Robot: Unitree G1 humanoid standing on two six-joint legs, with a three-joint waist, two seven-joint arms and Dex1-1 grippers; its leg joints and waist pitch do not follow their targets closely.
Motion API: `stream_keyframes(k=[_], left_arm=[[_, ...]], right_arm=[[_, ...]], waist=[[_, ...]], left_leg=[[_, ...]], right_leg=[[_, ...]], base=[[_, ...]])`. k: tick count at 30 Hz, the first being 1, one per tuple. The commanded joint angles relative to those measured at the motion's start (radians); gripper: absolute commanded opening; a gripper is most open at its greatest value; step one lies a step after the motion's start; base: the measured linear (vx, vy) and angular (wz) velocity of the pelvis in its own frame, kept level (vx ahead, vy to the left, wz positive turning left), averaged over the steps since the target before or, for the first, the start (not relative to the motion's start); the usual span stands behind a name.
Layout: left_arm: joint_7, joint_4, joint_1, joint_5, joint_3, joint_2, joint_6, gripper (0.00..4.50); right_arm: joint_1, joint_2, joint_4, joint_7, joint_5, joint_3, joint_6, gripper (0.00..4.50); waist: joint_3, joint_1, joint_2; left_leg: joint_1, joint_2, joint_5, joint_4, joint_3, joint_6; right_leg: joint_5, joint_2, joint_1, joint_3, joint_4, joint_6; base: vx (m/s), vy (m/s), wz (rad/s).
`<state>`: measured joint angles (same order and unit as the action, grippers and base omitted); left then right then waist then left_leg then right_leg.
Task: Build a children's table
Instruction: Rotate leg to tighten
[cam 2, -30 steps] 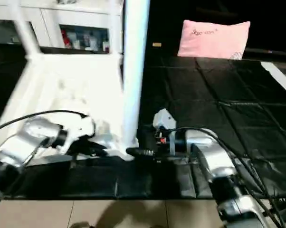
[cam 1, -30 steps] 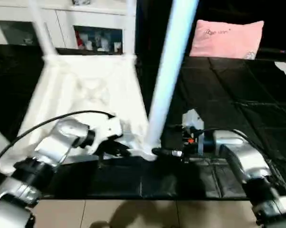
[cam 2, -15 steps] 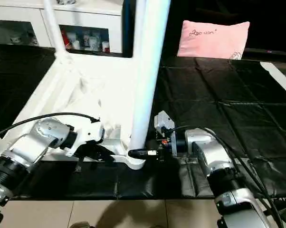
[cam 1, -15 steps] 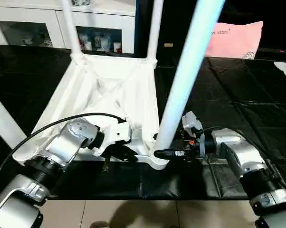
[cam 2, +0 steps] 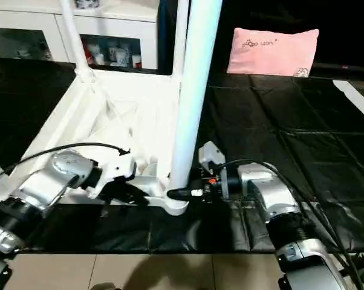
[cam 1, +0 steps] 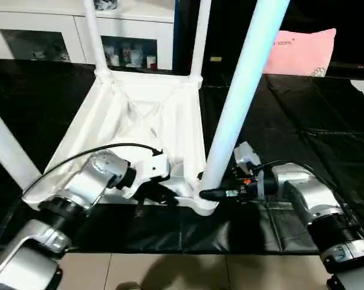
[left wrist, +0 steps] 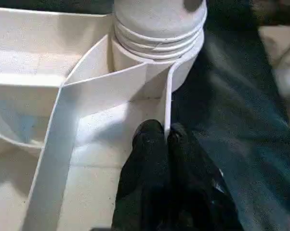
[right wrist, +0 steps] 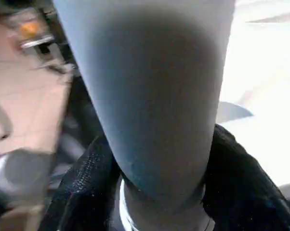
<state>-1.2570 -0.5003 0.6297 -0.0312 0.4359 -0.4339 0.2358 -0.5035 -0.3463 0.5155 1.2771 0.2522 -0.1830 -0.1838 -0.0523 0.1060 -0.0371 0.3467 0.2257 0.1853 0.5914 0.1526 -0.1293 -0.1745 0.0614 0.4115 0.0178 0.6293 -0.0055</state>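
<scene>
The children's table (cam 1: 139, 121) lies upside down on the black mat (cam 1: 303, 121), legs up. The left gripper (left wrist: 164, 139) pinches a thin rib at the near right corner socket. The right gripper (right wrist: 154, 192) straddles the near right leg (cam 1: 239, 96), seemingly clamping it.

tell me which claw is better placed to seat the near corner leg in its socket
Right. The right claw has a finger on each side of the near leg just above the corner socket. The left claw is shut on the tabletop's thin rim, so it probably suits steadying.
</scene>
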Motion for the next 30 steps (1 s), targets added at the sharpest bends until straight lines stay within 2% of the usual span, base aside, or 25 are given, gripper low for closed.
stream_keyframes(k=[1, 2, 3, 4, 5, 6, 9, 10, 12, 13, 14, 15, 16, 17, 19, 20, 22, 25, 26, 27, 28, 30], left_arm=[[0.109, -0.034, 0.025, 0.000, -0.043, 0.028, 0.040, 0.00], [0.178, -0.037, 0.044, -0.023, -0.084, 0.073, 0.102, 0.00], [0.211, -0.034, 0.052, -0.032, -0.101, 0.097, 0.134, 0.00], [0.265, -0.034, 0.065, -0.035, -0.121, 0.131, 0.174, 0.00], [0.299, -0.036, 0.075, -0.029, -0.126, 0.152, 0.189, 0.00], [0.351, -0.049, 0.089, -0.016, -0.136, 0.181, 0.198, 0.00], [0.386, -0.061, 0.100, -0.011, -0.143, 0.203, 0.203, 0.00], [0.405, -0.069, 0.106, -0.007, -0.146, 0.215, 0.206, 0.00], [0.535, -0.132, 0.146, 0.028, -0.160, 0.277, 0.188, 0.00], [0.547, -0.138, 0.149, 0.034, -0.160, 0.282, 0.187, 0.00], [0.579, -0.152, 0.158, 0.047, -0.161, 0.294, 0.185, 0.00], [0.579, -0.152, 0.158, 0.047, -0.161, 0.294, 0.185, 0.00], [0.598, -0.161, 0.165, 0.055, -0.164, 0.305, 0.186, 0.00], [0.605, -0.164, 0.169, 0.057, -0.167, 0.308, 0.190, 0.00], [0.601, -0.166, 0.170, 0.057, -0.165, 0.305, 0.188, 0.00], [0.597, -0.168, 0.169, 0.057, -0.165, 0.301, 0.185, 0.00], [0.571, -0.182, 0.163, 0.060, -0.162, 0.284, 0.153, 0.00], [0.554, -0.189, 0.156, 0.064, -0.162, 0.271, 0.134, 0.00], [0.518, -0.198, 0.142, 0.072, -0.154, 0.241, 0.102, 0.00], [0.503, -0.201, 0.137, 0.076, -0.149, 0.230, 0.082, 0.00], [0.503, -0.201, 0.137, 0.076, -0.149, 0.230, 0.082, 0.00], [0.440, -0.196, 0.118, 0.070, -0.142, 0.196, 0.052, 0.00]], right_arm=[[0.009, 0.032, 0.024, -0.052, -0.019, -0.022, -0.018, 2.11], [-0.011, 0.083, 0.082, -0.212, -0.057, -0.001, -0.007, 2.09], [-0.025, 0.115, 0.115, -0.307, -0.070, 0.015, -0.020, 2.07], [-0.048, 0.163, 0.158, -0.436, -0.077, 0.041, -0.043, 2.06], [-0.066, 0.198, 0.188, -0.522, -0.075, 0.061, -0.059, 2.03], [-0.087, 0.241, 0.219, -0.612, -0.068, 0.090, -0.078, 2.02], [-0.101, 0.269, 0.241, -0.662, -0.062, 0.106, -0.083, 2.02], [-0.109, 0.285, 0.251, -0.688, -0.061, 0.114, -0.081, 2.02], [-0.162, 0.364, 0.321, -0.834, -0.077, 0.142, -0.058, 2.02], [-0.168, 0.370, 0.329, -0.848, -0.081, 0.143, -0.055, 2.02], [-0.183, 0.387, 0.349, -0.876, -0.089, 0.150, -0.044, 2.02], [-0.183, 0.387, 0.349, -0.876, -0.089, 0.150, -0.044, 2.02], [-0.195, 0.400, 0.361, -0.887, -0.092, 0.157, -0.030, 2.02], [-0.196, 0.402, 0.356, -0.880, -0.089, 0.162, -0.016, 2.58], [-0.191, 0.397, 0.345, -0.870, -0.089, 0.162, -0.010, 2.58], [-0.187, 0.391, 0.338, -0.862, -0.089, 0.161, -0.007, 2.81], [-0.164, 0.364, 0.309, -0.825, -0.089, 0.167, 0.001, 2.91], [-0.145, 0.340, 0.286, -0.791, -0.091, 0.165, 0.024, 3.17], [-0.109, 0.293, 0.229, -0.730, -0.078, 0.170, 0.039, 3.36], [-0.097, 0.278, 0.210, -0.708, -0.073, 0.171, 0.047, 3.45], [-0.097, 0.278, 0.210, -0.708, -0.073, 0.171, 0.047, 3.45], [-0.063, 0.221, 0.148, -0.620, -0.056, 0.172, 0.066, 3.67]], waist=[[0.058, -0.008, 0.006], [0.058, -0.017, 0.002], [0.055, -0.021, 0.004], [0.056, -0.035, 0.002], [0.057, -0.045, 0.003], [0.059, -0.051, 0.003], [0.060, -0.065, 0.000], [0.059, -0.067, 0.004], [0.061, -0.069, 0.004], [0.062, -0.072, 0.005], [0.064, -0.069, 0.007], [0.064, -0.069, 0.007], [0.065, -0.069, 0.007], [0.069, -0.068, 0.008], [0.068, -0.065, 0.009], [0.070, -0.066, 0.008], [0.069, -0.065, 0.012], [0.067, -0.065, 0.010], [0.065, -0.061, 0.013], [0.065, -0.063, 0.013], [0.067, -0.060, 0.012], [0.068, -0.059, 0.012]], left_leg=[[0.002, -0.013, 0.260, -0.073, 0.019, -0.005], [0.006, -0.014, 0.264, -0.075, 0.018, -0.010], [0.005, -0.016, 0.270, -0.074, 0.019, -0.016], [0.008, -0.021, 0.283, -0.074, 0.013, -0.028], [0.018, -0.022, 0.262, -0.079, 0.008, -0.038], [0.017, -0.023, 0.262, -0.077, 0.008, -0.040], [0.014, -0.026, 0.275, -0.072, 0.009, -0.020], [0.011, -0.025, 0.275, -0.070, 0.011, -0.009], [0.013, -0.024, 0.257, -0.071, 0.012, -0.009], [0.014, -0.024, 0.251, -0.072, 0.011, -0.017], [0.013, -0.022, 0.246, -0.071, 0.012, -0.012], [0.013, -0.022, 0.246, -0.071, 0.012, -0.012], [0.015, -0.021, 0.236, -0.071, 0.012, -0.007], [0.014, -0.021, 0.213, -0.070, 0.014, -0.003], [0.015, -0.021, 0.182, -0.070, 0.016, 0.011], [0.015, -0.021, 0.173, -0.070, 0.016, 0.018], [0.014, -0.021, 0.168, -0.071, 0.017, 0.021], [0.013, -0.020, 0.190, -0.073, 0.017, 0.025], [0.010, -0.021, 0.208, -0.075, 0.016, 0.026], [0.009, -0.018, 0.214, -0.074, 0.019, 0.031], [0.009, -0.018, 0.208, -0.074, 0.017, 0.034], [0.014, -0.018, 0.183, -0.073, 0.017, 0.038]], right_leg=[[-0.354, 0.045, -0.047, -0.020, -0.091, -0.172], [-0.387, 0.045, -0.048, -0.019, -0.091, -0.158], [-0.409, 0.044, -0.044, -0.018, -0.094, -0.152], [-0.498, 0.045, -0.047, -0.013, -0.100, -0.119], [-0.510, 0.046, -0.051, -0.010, -0.100, -0.100], [-0.508, 0.045, -0.049, -0.010, -0.101, -0.095], [-0.492, 0.042, -0.044, -0.010, -0.108, -0.098], [-0.471, 0.042, -0.039, -0.012, -0.109, -0.112], [-0.406, 0.039, -0.041, -0.011, -0.102, -0.136], [-0.385, 0.039, -0.043, -0.010, -0.099, -0.143], [-0.346, 0.039, -0.045, -0.011, -0.096, -0.153], [-0.346, 0.039, -0.045, -0.011, -0.096, -0.153], [-0.305, 0.039, -0.047, -0.012, -0.092, -0.165], [-0.249, 0.039, -0.050, -0.012, -0.088, -0.180], [-0.177, 0.039, -0.055, -0.012, -0.085, -0.202], [-0.151, 0.038, -0.057, -0.011, -0.083, -0.212], [-0.138, 0.040, -0.059, -0.011, -0.084, -0.220], [-0.173, 0.041, -0.061, -0.010, -0.089, -0.217], [-0.208, 0.040, -0.062, -0.009, -0.096, -0.201], [-0.206, 0.039, -0.059, -0.011, -0.096, -0.204], [-0.201, 0.042, -0.061, -0.010, -0.096, -0.205], [-0.158, 0.041, -0.066, -0.009, -0.091, -0.216]], base=[[0.000, 0.000, 0.00], [0.000, 0.000, 0.00], [0.000, 0.000, 0.00], [0.000, 0.000, 0.00], [0.000, 0.000, 0.00], [0.000, 0.000, 0.00], [0.000, 0.000, 0.00], [0.000, 0.000, 0.00], [0.000, 0.000, 0.00], [0.000, 0.000, 0.00], [0.000, 0.000, 0.00], [0.000, 0.000, 0.00], [0.000, 0.000, 0.00], [0.000, 0.000, 0.00], [0.000, 0.000, 0.00], [0.000, 0.000, 0.00], [0.000, 0.000, 0.00], [0.000, 0.000, 0.00], [0.000, 0.000, 0.00], [0.000, 0.000, 0.00], [0.000, 0.000, 0.00], [0.000, 0.000, 0.00]])
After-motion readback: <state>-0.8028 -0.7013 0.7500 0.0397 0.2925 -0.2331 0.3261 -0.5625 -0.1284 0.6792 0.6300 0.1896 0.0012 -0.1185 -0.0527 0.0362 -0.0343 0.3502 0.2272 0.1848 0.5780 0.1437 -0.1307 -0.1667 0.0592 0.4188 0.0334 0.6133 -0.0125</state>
